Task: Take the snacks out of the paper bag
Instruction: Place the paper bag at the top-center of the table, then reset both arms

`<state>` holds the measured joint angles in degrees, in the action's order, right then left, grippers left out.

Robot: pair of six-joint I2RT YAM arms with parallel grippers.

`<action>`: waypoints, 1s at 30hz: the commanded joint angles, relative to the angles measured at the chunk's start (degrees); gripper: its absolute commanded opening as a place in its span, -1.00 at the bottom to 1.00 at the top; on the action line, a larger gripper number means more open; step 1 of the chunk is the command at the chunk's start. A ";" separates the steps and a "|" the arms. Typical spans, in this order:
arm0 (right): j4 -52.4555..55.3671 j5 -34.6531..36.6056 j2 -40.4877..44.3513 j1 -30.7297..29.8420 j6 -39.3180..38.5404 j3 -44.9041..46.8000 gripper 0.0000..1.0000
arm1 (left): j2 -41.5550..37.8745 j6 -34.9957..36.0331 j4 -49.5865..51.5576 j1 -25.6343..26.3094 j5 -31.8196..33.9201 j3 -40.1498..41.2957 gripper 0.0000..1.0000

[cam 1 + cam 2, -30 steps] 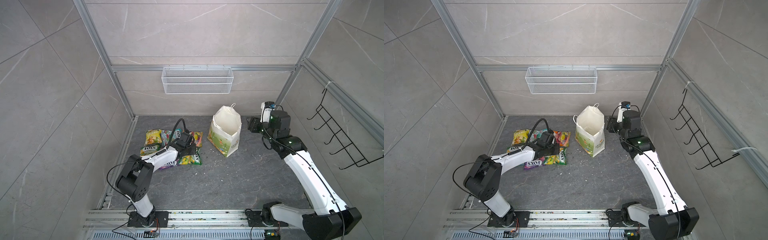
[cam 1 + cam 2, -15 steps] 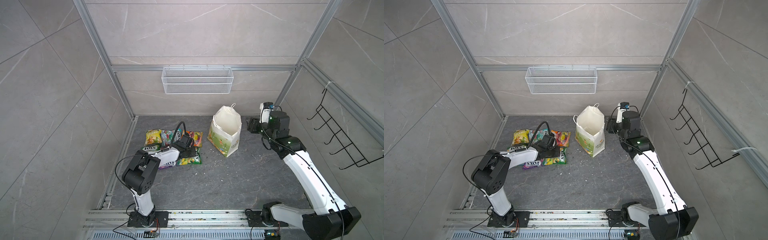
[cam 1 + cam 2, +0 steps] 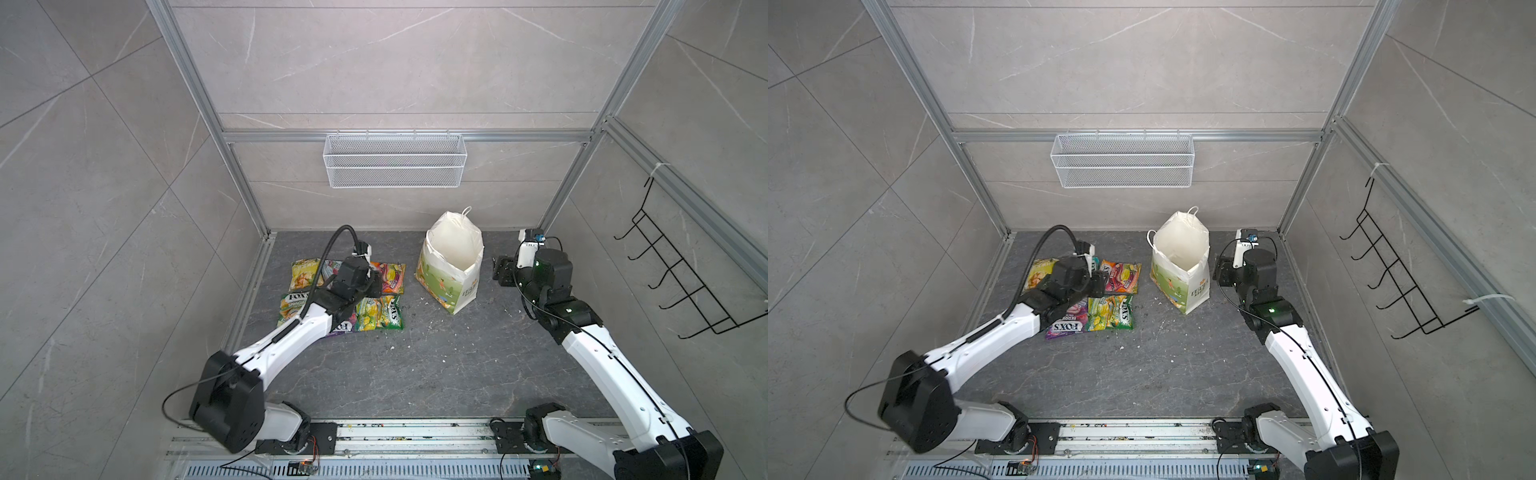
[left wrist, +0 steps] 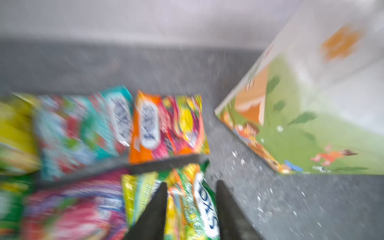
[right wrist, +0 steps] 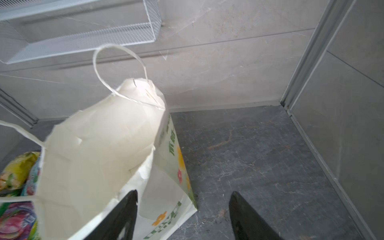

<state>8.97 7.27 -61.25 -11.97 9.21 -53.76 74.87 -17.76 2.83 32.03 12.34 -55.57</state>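
- Paper bag [image 3: 451, 270]: stands upright on the grey floor [image 3: 415, 365] with its mouth open. In both top views only white paper shows inside.
- Snacks [image 3: 380, 313]: six packets lie flat on the floor in a tight group beside the bag, on its left-arm side and clear of it.
- Green-yellow packet [image 4: 187, 207]: the front-row packet nearest the bag. The orange packet [image 4: 166, 126] lies just behind it.
- Left gripper [image 4: 191, 185]: poised over the green-yellow packet with fingers parted, grasping nothing. The wrist view is blurred.
- Right gripper [image 5: 182, 193]: on the bag's opposite side, jaws spread wide, nothing grasped. One finger [image 5: 126, 212] is close to the bag's side wall; contact cannot be told.
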 commanded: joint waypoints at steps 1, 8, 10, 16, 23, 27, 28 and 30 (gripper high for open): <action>-8.20 5.49 3.72 -0.08 0.48 6.81 0.50 | -6.16 8.51 -6.25 -0.97 14.18 6.72 0.14; -19.30 9.58 5.49 -0.09 -3.99 22.91 0.63 | -16.22 6.70 -6.11 -11.58 28.57 19.88 0.88; -21.00 7.82 3.24 -0.10 -4.27 25.20 0.63 | -16.78 6.30 -5.81 -15.86 26.42 22.57 0.92; -27.27 6.92 -3.99 -0.21 -3.89 28.80 0.64 | -10.09 6.99 -5.67 -22.62 20.61 24.72 0.97; -33.66 12.43 -8.43 -0.31 -4.09 31.68 0.65 | -3.17 7.41 -20.46 -26.27 16.42 28.96 0.97; -40.70 13.65 -9.63 -0.35 -6.77 33.94 0.64 | 0.36 5.97 -25.63 -28.58 12.33 29.72 0.97; -42.48 13.16 -10.15 -0.32 -7.42 34.26 0.63 | 0.85 6.80 -24.81 -28.60 11.83 28.88 0.97; -44.06 12.86 -10.92 -0.32 -8.00 34.31 0.63 | 1.84 9.21 -28.20 -28.60 10.56 29.32 0.97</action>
<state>-28.21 18.92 -71.24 -11.99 3.36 -20.08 76.16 -10.35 -17.32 3.53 26.04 -25.54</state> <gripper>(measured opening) 0.818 0.986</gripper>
